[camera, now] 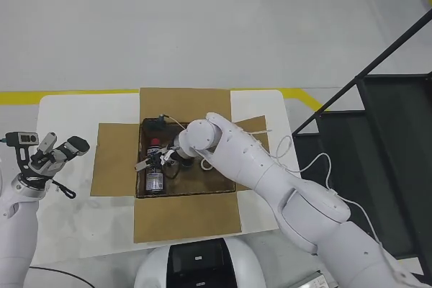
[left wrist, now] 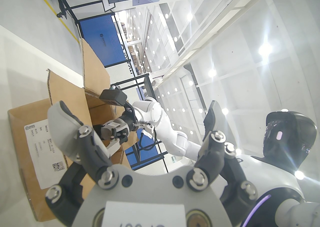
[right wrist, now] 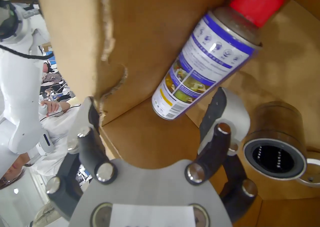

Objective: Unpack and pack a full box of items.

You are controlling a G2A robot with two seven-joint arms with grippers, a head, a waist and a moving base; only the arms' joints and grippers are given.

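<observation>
We see an open brown cardboard box with its four flaps spread outward. Inside, a spray can with a red cap and a blue-and-white label lies against the left wall, cap toward the far side. A short dark metal cylinder with a hollow bore lies on the box floor near the can's base.

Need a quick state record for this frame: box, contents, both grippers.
box: cardboard box, flaps open, on the white table
contents seen: red-capped spray can lying along a box wall; hollow metal cylinder near it
right gripper: open, inside the box at the can's base, holding nothing
left gripper: open, empty, off to the side of the box
progress: can not yet lifted
</observation>
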